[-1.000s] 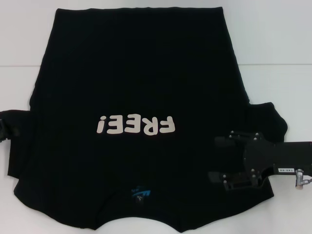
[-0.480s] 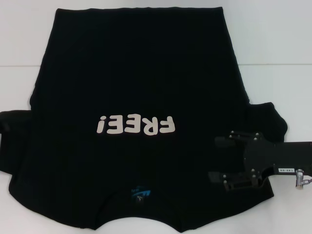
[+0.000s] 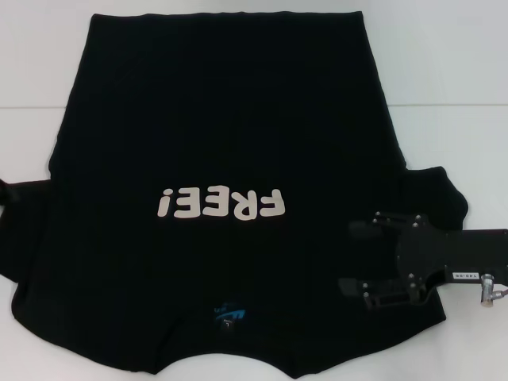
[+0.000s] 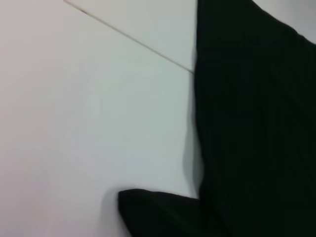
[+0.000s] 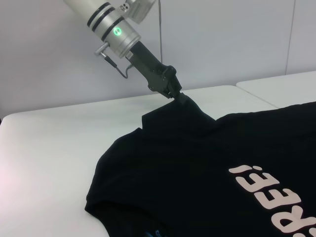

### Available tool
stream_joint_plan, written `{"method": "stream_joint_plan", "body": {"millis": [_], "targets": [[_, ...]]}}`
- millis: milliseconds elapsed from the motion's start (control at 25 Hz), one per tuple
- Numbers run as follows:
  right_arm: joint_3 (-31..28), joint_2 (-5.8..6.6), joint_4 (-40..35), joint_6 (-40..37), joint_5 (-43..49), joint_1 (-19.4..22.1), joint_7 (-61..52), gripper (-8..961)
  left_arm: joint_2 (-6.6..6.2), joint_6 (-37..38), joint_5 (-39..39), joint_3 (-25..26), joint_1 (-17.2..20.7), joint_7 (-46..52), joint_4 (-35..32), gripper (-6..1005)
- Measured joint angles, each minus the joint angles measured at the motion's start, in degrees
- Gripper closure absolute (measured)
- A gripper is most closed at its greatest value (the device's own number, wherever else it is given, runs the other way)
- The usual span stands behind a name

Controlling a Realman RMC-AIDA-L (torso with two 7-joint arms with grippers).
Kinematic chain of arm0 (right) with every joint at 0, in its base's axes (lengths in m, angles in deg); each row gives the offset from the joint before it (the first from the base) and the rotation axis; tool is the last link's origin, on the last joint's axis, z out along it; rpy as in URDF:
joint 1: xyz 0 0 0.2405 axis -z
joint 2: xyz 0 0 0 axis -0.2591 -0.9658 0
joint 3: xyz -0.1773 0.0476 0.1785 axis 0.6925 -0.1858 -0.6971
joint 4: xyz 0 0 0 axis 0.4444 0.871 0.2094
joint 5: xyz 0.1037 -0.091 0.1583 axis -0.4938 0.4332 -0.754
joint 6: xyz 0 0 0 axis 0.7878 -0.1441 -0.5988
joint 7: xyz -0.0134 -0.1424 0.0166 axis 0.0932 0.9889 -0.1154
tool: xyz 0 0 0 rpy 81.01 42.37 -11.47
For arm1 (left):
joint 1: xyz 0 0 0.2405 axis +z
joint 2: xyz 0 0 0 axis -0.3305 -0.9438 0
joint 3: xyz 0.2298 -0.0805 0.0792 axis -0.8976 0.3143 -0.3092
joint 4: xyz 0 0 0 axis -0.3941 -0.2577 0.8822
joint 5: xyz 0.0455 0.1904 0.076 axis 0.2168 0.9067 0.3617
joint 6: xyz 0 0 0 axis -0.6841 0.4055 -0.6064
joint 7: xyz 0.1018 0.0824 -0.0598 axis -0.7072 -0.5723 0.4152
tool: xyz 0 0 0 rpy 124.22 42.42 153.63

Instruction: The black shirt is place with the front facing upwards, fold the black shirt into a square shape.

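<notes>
On the white counter (image 3: 444,63), the black shirt (image 3: 222,143) lies spread face up. Left end effector (image 5: 173,91) pinches its sleeve, lifting it. Right end effector (image 3: 357,258) hovers spread wide over the shirt's other shoulder

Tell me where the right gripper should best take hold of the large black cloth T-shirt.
Probably the right sleeve of the large black cloth T-shirt, approached from the outer side: it sticks out flat beside the open right gripper. The left gripper is already lifting the opposite sleeve.
</notes>
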Motion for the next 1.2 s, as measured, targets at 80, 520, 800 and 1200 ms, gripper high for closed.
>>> {"method": "stream_joint_plan", "body": {"millis": [80, 520, 800, 1200], "targets": [[0.00, 0.00, 0.00, 0.03, 0.00, -0.01, -0.04, 15, 0.13, 0.42, -0.05, -1.18, -0.48, 0.88, -0.13, 996], [0.29, -0.01, 0.05, 0.24, 0.00, 0.07, -0.30, 15, 3.02, 5.83, -0.12, -2.34, -3.55, 4.34, -5.95, 993], [0.23, -0.09, 0.09, 0.13, 0.00, 0.08, -0.32, 16, 3.83, 6.88, -0.57, -3.04, -4.65, 7.34, -2.91, 985], [0.33, -0.09, 0.10, 0.28, 0.00, 0.21, -0.32, 16, 3.34, 11.13, -13.06, -2.55, -4.82, 6.19, 5.73, 701]]}}
